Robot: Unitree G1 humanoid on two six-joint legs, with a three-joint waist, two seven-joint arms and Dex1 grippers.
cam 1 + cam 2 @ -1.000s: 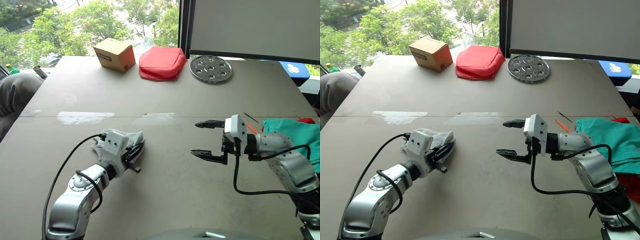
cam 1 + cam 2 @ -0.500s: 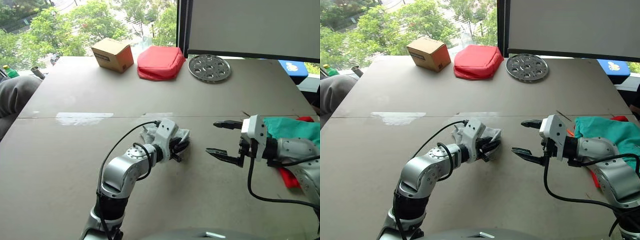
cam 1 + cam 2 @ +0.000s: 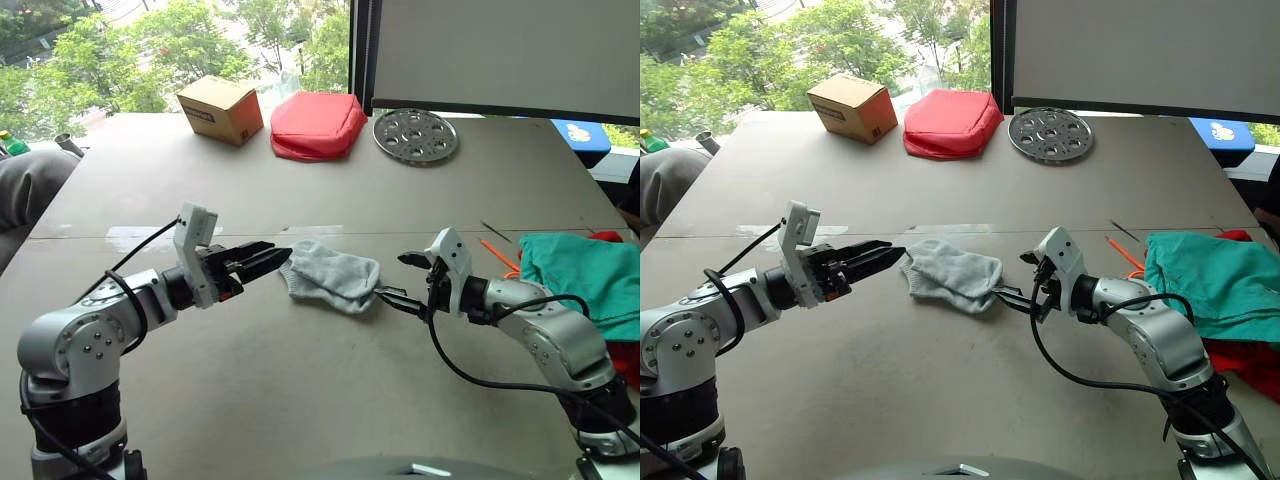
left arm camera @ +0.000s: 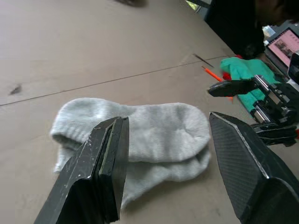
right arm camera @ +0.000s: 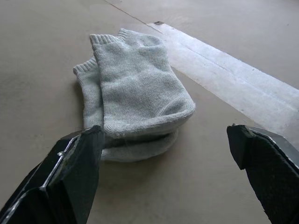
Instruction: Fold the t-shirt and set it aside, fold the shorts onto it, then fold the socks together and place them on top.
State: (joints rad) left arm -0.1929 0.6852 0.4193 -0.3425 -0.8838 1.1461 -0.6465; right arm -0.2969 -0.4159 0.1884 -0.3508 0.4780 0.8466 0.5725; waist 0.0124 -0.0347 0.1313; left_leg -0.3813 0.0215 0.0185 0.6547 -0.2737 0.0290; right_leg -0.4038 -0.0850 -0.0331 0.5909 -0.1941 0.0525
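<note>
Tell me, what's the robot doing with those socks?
The robot is tidying clothes. The grey socks lie stacked one on the other in the middle of the table. The left hand and the right hand sit on either side of them, both open and holding nothing. The green shorts wait at the table's right edge on something red, and the socks are not on that pile yet.

shorts (image 3: 585, 280) cut off at frame's right edge, t-shirt (image 3: 625, 360) mostly covered by them, lower sock hidden under upper sock (image 5: 135, 88)
</note>
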